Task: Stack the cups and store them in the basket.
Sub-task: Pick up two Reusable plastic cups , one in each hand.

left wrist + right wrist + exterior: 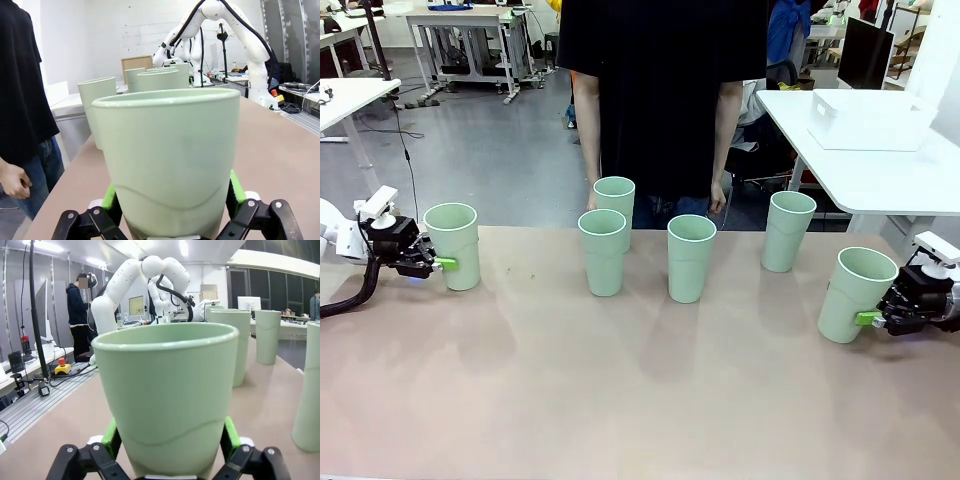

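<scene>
My left gripper (447, 264) clamps the leftmost pale mint-green tapered plastic tumbler (452, 245) low down, my right gripper (866, 318) the rightmost tumbler (856, 293), both at the tabletop (620, 400) ends, so I'd lift each straight and upright, then nest it into a middle tumbler (691, 258).

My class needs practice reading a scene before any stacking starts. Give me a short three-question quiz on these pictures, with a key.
1. True or false: the right gripper grips a tilted cup.
2. How many cups are there on or just over the brown table?
3. Where is the basket? A) on the white side table B) between the arms C) in the person's hands
Key: 1 false; 2 six; 3 A.
</scene>
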`<state>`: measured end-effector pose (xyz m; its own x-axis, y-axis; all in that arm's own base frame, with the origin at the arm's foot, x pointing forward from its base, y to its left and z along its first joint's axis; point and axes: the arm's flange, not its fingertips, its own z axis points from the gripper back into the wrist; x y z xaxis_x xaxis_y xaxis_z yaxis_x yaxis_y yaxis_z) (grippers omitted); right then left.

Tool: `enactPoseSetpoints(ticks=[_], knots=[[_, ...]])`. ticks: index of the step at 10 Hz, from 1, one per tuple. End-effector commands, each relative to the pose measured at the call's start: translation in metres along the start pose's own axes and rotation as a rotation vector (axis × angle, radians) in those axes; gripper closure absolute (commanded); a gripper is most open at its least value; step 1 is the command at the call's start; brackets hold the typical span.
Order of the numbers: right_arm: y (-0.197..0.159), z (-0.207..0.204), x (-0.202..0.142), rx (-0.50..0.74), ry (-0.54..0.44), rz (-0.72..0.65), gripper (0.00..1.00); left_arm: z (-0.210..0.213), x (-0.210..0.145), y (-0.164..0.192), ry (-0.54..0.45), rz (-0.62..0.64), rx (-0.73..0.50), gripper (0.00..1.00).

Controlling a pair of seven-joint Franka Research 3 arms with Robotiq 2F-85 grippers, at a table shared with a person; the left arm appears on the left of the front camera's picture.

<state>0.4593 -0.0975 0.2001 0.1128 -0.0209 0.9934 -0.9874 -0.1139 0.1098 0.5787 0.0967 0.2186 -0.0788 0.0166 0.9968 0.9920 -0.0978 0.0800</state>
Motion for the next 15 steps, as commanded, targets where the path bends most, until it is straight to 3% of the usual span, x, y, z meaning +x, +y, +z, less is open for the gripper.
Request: enactPoseSetpoints(ticks=[1, 6, 7, 8, 9, 10, 11, 12, 13, 14, 15], knots=[[0.004, -0.008, 0.010, -0.036, -0.004, 0.002, 0.00, -0.008, 0.002, -0.007, -0.008, -0.019, 0.029, 0.00], [0.005, -0.008, 0.018, -0.029, -0.007, 0.006, 0.00, -0.007, 0.003, -0.008, -0.017, -0.020, 0.023, 0.00], [0.006, -0.007, 0.017, -0.004, -0.002, 0.009, 0.20, -0.006, 0.004, -0.009, -0.025, -0.027, 0.016, 0.19], [0.007, -0.006, 0.017, 0.000, -0.004, 0.009, 0.20, -0.005, 0.004, -0.010, -0.027, -0.026, 0.012, 0.19], [0.007, -0.005, 0.017, 0.000, -0.008, 0.007, 0.40, -0.005, 0.004, -0.010, -0.033, -0.027, 0.007, 0.38], [0.006, -0.004, 0.018, 0.000, -0.012, 0.005, 0.25, -0.005, 0.005, -0.011, -0.036, -0.027, 0.006, 0.22], [0.007, -0.003, 0.018, 0.005, -0.015, 0.006, 0.60, -0.004, 0.005, -0.011, -0.042, -0.029, 0.005, 0.57], [0.007, -0.003, 0.018, 0.006, -0.017, 0.008, 0.45, -0.004, 0.005, -0.012, -0.054, -0.028, 0.002, 0.41], [0.007, -0.002, 0.018, 0.015, -0.026, 0.011, 0.80, -0.003, 0.007, -0.013, -0.069, -0.032, 0.005, 0.77], [0.008, 0.000, 0.022, 0.056, -0.034, 0.035, 0.49, -0.004, 0.010, -0.015, -0.109, -0.016, -0.022, 0.60], [0.003, -0.001, 0.013, -0.001, -0.015, 0.013, 0.49, -0.001, 0.003, -0.004, -0.032, -0.007, -0.014, 0.60]])
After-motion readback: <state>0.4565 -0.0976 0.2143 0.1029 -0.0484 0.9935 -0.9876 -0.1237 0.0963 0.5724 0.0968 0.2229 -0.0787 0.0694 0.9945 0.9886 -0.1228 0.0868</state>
